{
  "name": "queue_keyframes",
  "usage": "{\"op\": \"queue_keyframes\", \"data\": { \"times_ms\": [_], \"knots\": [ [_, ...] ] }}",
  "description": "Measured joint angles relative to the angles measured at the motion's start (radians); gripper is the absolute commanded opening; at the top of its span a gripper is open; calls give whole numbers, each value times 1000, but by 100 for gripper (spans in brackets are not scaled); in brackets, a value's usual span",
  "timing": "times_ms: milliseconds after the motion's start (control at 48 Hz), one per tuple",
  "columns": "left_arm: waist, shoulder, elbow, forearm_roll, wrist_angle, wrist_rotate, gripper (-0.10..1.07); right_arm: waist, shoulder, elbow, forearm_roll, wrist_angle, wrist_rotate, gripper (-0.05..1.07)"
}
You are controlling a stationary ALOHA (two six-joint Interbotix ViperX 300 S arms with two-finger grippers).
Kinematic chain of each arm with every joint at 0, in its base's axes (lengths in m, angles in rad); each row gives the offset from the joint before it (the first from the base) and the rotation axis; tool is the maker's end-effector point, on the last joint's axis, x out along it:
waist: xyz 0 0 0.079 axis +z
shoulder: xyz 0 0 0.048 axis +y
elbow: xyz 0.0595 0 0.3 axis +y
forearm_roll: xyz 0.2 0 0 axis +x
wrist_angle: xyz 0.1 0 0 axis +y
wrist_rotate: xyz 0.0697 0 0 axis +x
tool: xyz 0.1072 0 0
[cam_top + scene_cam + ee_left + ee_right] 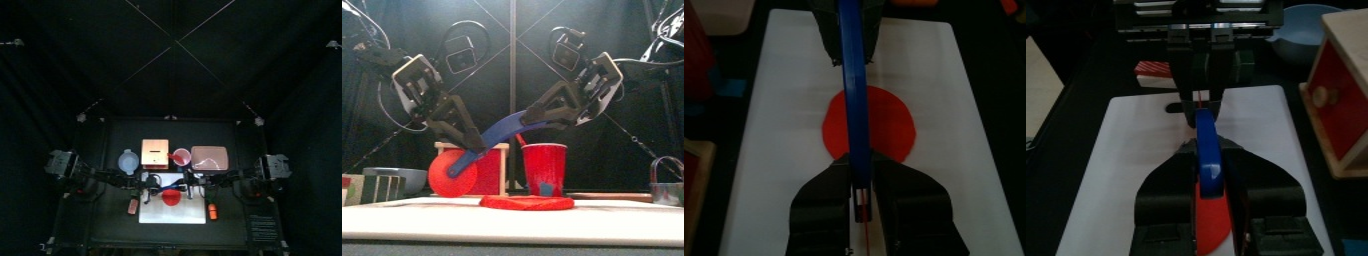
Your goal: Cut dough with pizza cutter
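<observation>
Two black robot arms lean in from either side and meet over the middle of the surface, each sloping down toward the other. The right end effector (1208, 195) is clamped on the upper end of a long blue handle (850, 85), the pizza cutter (500, 137), a smooth rigid bar that slants down across the gap between the arms. The left end effector (858, 200) is closed around the other end of the same bar, so both grip one tool. Its cutting wheel can be made out at the lower end, round and red. Directly below lies the dough (869, 125), a flattened red disc with a soft matte look and rounded edge, resting on the middle of a white rectangular board (784, 90) near the front edge of the surface (502, 236). Behind the dough stands a red tapered cup (544, 168). Just left of the cup is a wooden box with a red face (472, 170).
</observation>
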Motion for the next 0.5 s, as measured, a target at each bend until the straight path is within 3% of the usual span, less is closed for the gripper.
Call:
{"op": "queue_keyframes", "data": {
  "times_ms": [146, 500],
  "knots": [
    [-2, 0, 0, 12, 28, -2, 46, 12, 44, -20, 8, 46, 0, 36],
    [2, 26, -54, 49, 72, -3, 46, 21, 41, 6, 18, 69, -3, 36]
  ]
}}
